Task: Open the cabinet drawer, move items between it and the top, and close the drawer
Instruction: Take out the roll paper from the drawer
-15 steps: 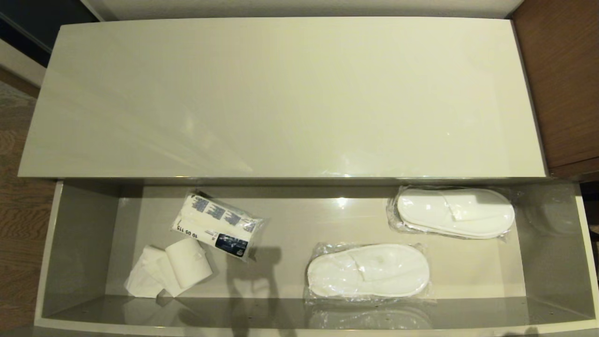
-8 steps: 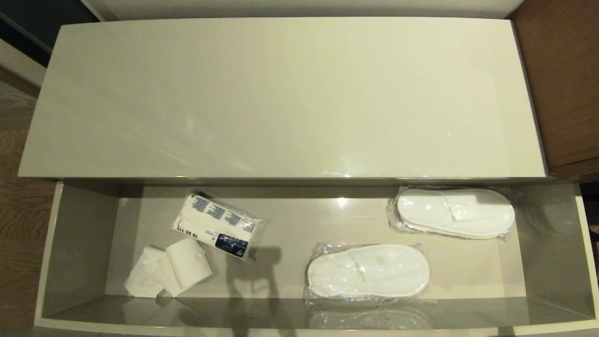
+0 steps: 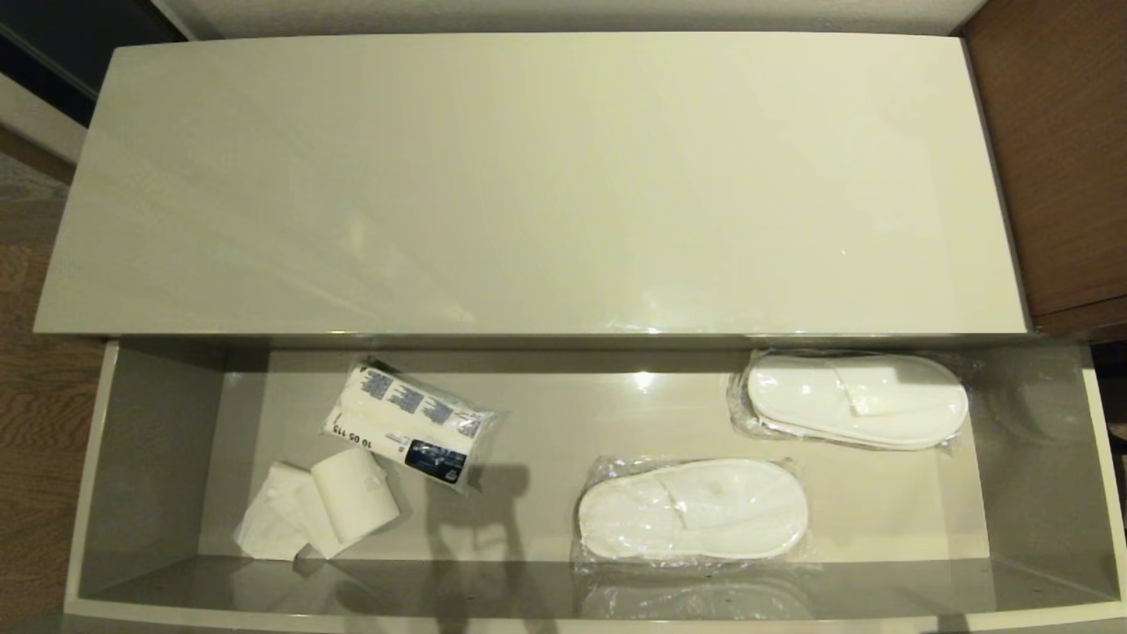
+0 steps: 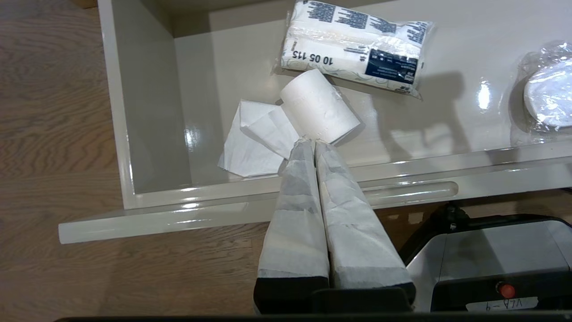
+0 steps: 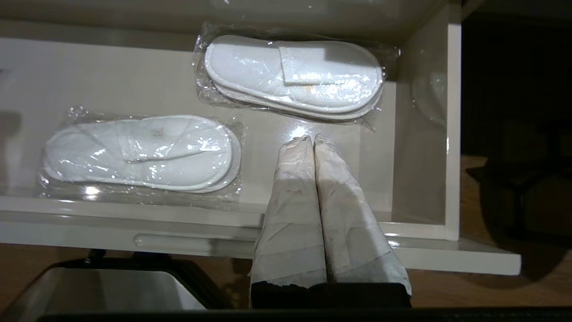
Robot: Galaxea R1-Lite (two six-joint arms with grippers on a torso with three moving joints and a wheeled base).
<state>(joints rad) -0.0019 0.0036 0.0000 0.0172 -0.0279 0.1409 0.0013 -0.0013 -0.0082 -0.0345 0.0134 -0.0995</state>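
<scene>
The cabinet drawer stands pulled open below the glossy cream top, which is bare. Inside lie a white paper roll with a loose tail at the left and two wrapped slipper pairs, one near the front and one at the back right. Neither gripper shows in the head view. In the left wrist view my left gripper is shut and holds nothing, over the drawer's front edge with its tips just short of the paper roll. My right gripper is shut and holds nothing, between the two slipper pairs.
A printed plastic tissue pack lies behind the paper roll. Brown wooden furniture stands against the cabinet's right side, and wood floor runs along the left. My base sits just in front of the drawer's slotted front.
The drawer and its items lie as before. Only a small dark shadow at the drawer's front right edge has shifted slightly.
</scene>
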